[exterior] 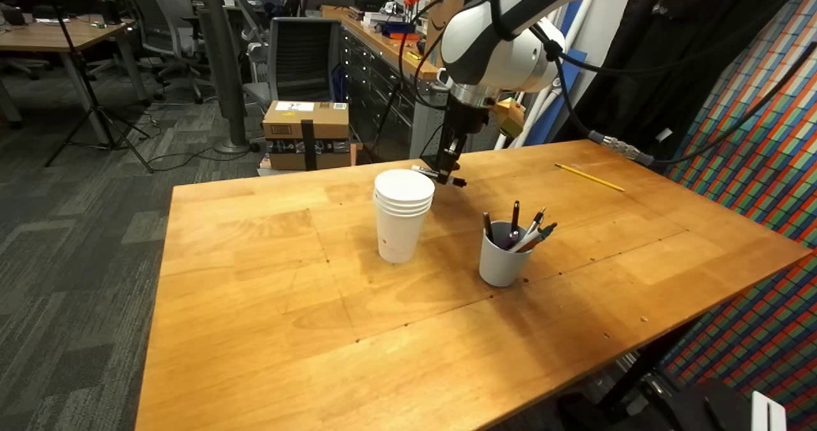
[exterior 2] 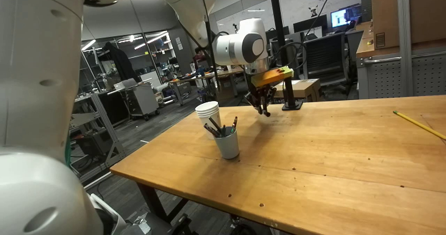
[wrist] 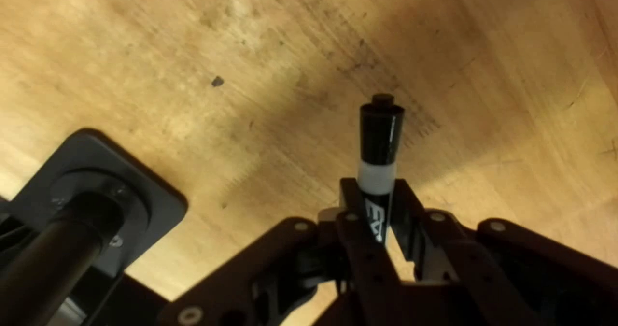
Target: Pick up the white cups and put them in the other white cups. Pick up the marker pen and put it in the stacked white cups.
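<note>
Several white cups [exterior: 397, 230] are nested in one upright stack on the wooden table. The stack also shows in an exterior view [exterior 2: 208, 110], partly behind a pen holder. My gripper [exterior: 444, 174] is shut on the marker pen [exterior: 458, 181], which lies roughly level across the fingers. The gripper [exterior 2: 262, 109] holds it above the table, beside the stack and apart from it. In the wrist view the marker's black cap and white band [wrist: 379, 137] stick out past the fingertips [wrist: 375, 191]. Part of the rest of its body shows between the fingers.
A grey pen holder [exterior: 501, 266] full of pens stands near the stack. A yellow pencil [exterior: 590, 177] lies farther along the table. A black post with a square base [exterior 2: 292, 105] stands at the table edge close to the gripper; its base [wrist: 145, 191] shows in the wrist view.
</note>
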Tool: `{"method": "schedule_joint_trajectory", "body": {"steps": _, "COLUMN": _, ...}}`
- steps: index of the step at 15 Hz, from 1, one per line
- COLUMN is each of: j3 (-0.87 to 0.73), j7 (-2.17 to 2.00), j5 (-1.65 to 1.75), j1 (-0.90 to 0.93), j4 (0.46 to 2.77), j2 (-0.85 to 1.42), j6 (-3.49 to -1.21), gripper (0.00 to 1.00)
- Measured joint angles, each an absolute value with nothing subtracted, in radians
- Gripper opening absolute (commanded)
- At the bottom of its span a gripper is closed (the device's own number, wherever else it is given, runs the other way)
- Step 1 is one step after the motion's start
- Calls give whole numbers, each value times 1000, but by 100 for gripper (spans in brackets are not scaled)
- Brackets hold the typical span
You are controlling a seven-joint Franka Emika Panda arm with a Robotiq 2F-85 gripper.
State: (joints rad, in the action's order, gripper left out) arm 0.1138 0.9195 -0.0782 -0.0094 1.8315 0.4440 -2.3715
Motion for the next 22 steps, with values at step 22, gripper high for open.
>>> {"method": "schedule_joint_trajectory", "body": {"steps": 22, "j3": 151, "j7": 573, "j5": -522, "j1": -7, "j4": 1971, "j2": 107, "j6": -2471, "gripper": 8}}
